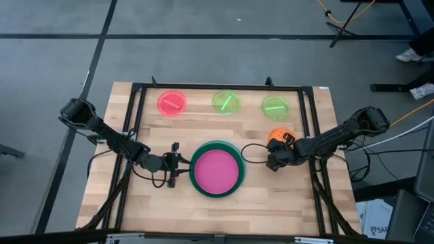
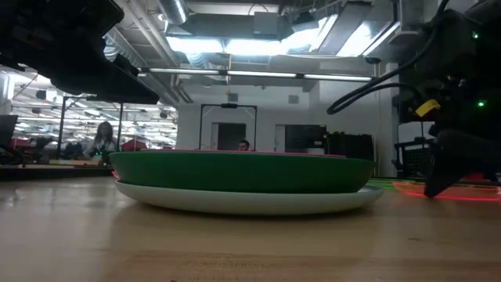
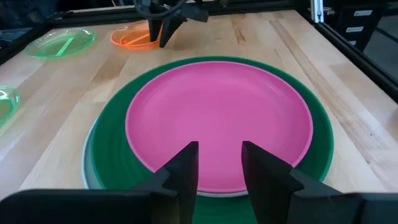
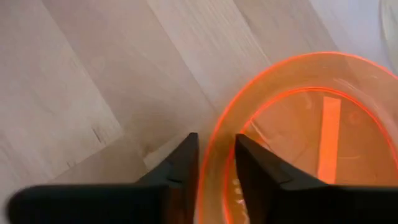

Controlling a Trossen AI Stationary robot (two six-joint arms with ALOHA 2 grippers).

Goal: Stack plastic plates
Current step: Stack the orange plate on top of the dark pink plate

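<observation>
Straddling orange plate (image 4: 323, 134) rim flat on tabletop (image 1: 271, 196): right end effector (image 4: 214, 165), fingers slightly apart | left end effector (image 3: 219, 163) parted beside magenta plate (image 3: 219, 121), atop green plate (image 3: 112, 149).

The left arm reaches in from the table's left side. Its left gripper (image 1: 178, 165) is held up above the table, and its two dark fingers (image 3: 184, 168) stand apart with nothing between them.

The right arm bends in from the right side and tips its wrist down. The right gripper (image 1: 274, 161) has one finger (image 4: 180, 167) on each side of the rim of the small see-through orange plastic plate (image 4: 311, 130). They look nearly closed on it, but the squeeze is hard to judge.
</observation>
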